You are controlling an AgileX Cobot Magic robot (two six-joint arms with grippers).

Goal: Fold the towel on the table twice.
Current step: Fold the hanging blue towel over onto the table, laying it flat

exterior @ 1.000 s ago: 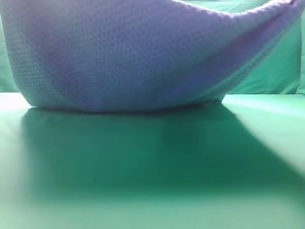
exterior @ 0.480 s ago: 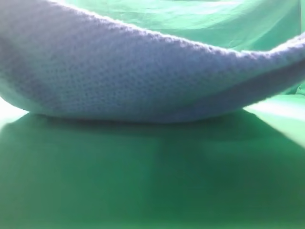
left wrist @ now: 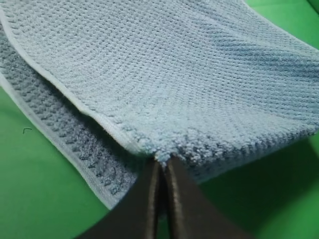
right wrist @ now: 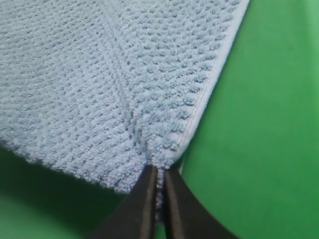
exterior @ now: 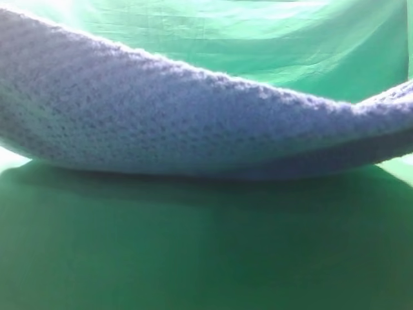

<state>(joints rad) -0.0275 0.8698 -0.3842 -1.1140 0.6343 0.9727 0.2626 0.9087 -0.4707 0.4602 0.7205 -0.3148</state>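
The blue-grey waffle-weave towel (exterior: 193,123) hangs across the whole exterior view, sagging in the middle just above the green table (exterior: 206,258). Neither gripper shows in that view. In the left wrist view my left gripper (left wrist: 162,162) is shut on the towel (left wrist: 174,79) at a folded edge, two layers showing on the left. Seen from the right wrist, my right gripper (right wrist: 158,169) is shut on the towel (right wrist: 99,74) near its hemmed corner. The cloth spreads away from both pairs of dark fingers.
A wrinkled green backdrop curtain (exterior: 271,45) rises behind the table. The towel throws a broad dark shadow (exterior: 193,200) on the green surface under it.
The towel has come lower and stretched flatter and wider across the exterior view. Its raised right end dropped, and more of the backdrop shows above it.
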